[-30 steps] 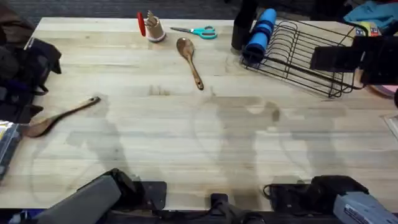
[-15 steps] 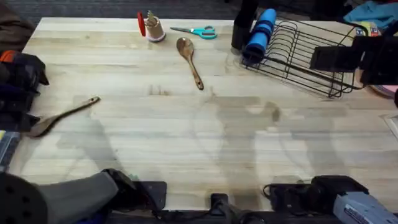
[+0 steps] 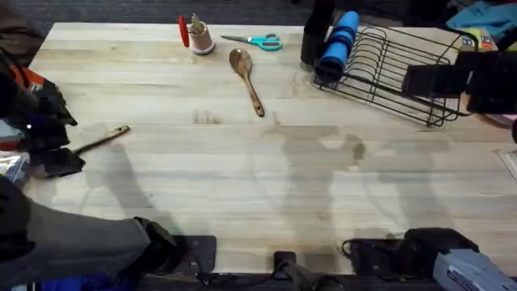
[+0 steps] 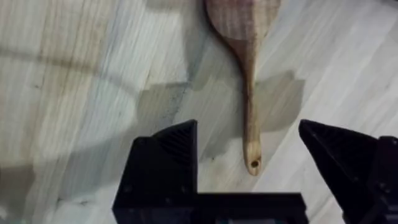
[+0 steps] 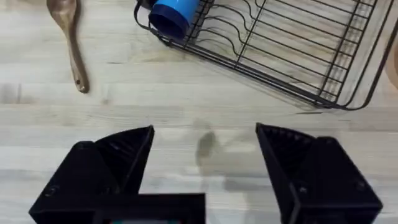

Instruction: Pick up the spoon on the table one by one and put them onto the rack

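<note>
spoons: 2 (image 3: 245, 79) (image 3: 103, 138) | rack: 1 (image 3: 388, 73) | scissors: 1 (image 3: 257, 40) | blue cylinder: 1 (image 3: 338, 40)

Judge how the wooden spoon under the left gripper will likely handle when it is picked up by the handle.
The spoon looks like solid wood, so probably stiff and light. Its handle is slender and lies flat on the table, so the open left gripper may find it shallow to pinch. Gripped near its end, the bowl could droop.

Overhead looks down across the table (image 3: 242, 178); both wrist views sit close above it, sharing its wood.
</note>
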`<state>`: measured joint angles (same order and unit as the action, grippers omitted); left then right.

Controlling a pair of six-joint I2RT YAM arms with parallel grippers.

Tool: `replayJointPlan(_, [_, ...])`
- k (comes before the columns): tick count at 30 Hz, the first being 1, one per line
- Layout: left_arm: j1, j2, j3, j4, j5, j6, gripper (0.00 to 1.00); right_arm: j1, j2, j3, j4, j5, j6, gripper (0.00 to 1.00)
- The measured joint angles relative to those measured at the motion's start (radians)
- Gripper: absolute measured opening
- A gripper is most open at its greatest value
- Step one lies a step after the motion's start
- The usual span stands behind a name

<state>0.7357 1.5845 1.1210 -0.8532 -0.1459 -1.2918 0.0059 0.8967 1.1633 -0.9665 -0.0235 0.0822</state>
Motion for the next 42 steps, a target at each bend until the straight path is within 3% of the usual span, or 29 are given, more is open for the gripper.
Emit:
replayJointPlan(5, [0.007,0.046,0.0,0.012,0.0,-0.034,0.994,0.0,0.0,0.0,0.0,0.0,0.0,0.993])
replayJointPlan(15, [0.11,0.11,0.0,0.045,0.0,-0.047,0.995,0.0,0.0,0.0,0.0,0.0,0.0,0.993])
replayJointPlan(21, [0.11,0.135,0.007,0.147,0.016,0.046,0.997,0.0,0.0,0.0,0.0,0.0,0.0,0.993])
replayJointPlan(22, [0.11,0.143,0.013,0.144,0.02,0.063,0.997,0.0,0.0,0.0,0.0,0.0,0.0,0.993])
replayJointPlan(23, [0.11,0.225,0.077,0.045,0.027,0.14,0.995,0.0,0.0,0.0,0.0,0.0,0.0,0.993])
replayJointPlan(42, [0.104,0.301,0.156,-0.064,0.014,0.13,0.969,0.0,0.0,0.0,0.0,0.0,0.027,0.993])
